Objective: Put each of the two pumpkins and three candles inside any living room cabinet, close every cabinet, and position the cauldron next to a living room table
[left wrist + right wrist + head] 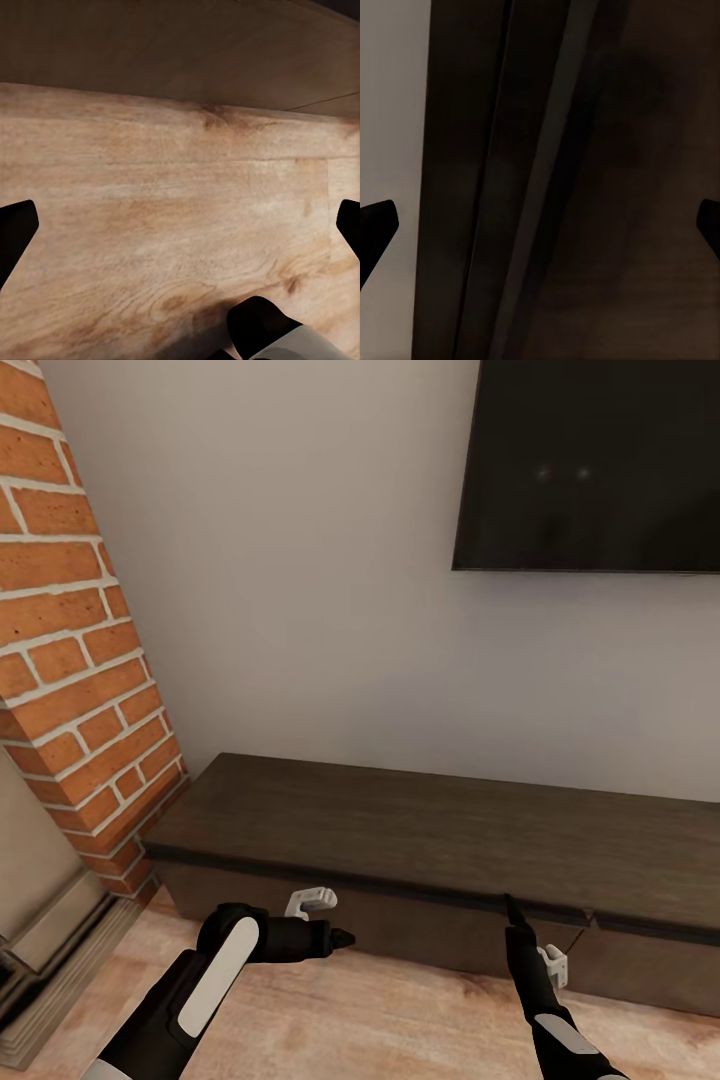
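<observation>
The long, low dark brown cabinet (420,830) stands against the pale wall, with its drawer fronts flush and shut. My left gripper (335,937) hovers low in front of the cabinet's left part, pointing right. In the left wrist view the gripper (180,225) is open over the plank floor, with nothing between its fingers. My right gripper (513,910) points up at the cabinet's top front edge, close to a seam between drawer fronts. It is open and empty over the dark wood (585,187). Pumpkins, candles, cauldron and table are out of view.
A red brick fireplace (70,660) with a pale stone hearth (50,960) stands close on the left. A black TV (590,460) hangs on the wall above the cabinet. Light wood floor (400,1020) lies between me and the cabinet.
</observation>
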`<state>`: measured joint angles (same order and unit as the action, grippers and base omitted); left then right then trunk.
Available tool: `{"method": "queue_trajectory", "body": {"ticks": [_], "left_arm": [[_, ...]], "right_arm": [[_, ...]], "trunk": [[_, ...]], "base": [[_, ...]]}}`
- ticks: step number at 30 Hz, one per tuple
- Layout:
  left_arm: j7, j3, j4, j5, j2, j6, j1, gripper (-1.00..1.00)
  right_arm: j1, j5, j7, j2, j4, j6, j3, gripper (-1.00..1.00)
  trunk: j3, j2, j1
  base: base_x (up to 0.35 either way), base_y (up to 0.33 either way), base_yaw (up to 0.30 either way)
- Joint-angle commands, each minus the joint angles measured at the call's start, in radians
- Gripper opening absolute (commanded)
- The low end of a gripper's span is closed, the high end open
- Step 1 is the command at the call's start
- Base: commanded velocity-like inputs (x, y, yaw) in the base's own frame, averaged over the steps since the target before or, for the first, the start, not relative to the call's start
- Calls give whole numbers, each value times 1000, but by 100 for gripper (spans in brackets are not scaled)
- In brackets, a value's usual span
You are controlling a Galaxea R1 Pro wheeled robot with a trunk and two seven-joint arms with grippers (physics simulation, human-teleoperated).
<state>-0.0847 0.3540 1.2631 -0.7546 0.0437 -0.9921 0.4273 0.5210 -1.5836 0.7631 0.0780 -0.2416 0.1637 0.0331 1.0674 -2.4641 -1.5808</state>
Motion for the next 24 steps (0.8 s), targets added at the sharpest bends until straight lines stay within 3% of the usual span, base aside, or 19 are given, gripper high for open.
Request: {"method": "queue_trajectory", "body": {"ticks": [1,24], "left_arm": [[-9,2,1,-9,1,-2,1,100],[-9,2,1,-9,1,-2,1,100]], "right_arm": [[1,-3,2,0,1,5,4,100],[1,-3,0,0,1,5,8,100]], "trunk": [[1,0,0],[1,0,0]], "base": [[0,0,0],[0,0,0]]}}
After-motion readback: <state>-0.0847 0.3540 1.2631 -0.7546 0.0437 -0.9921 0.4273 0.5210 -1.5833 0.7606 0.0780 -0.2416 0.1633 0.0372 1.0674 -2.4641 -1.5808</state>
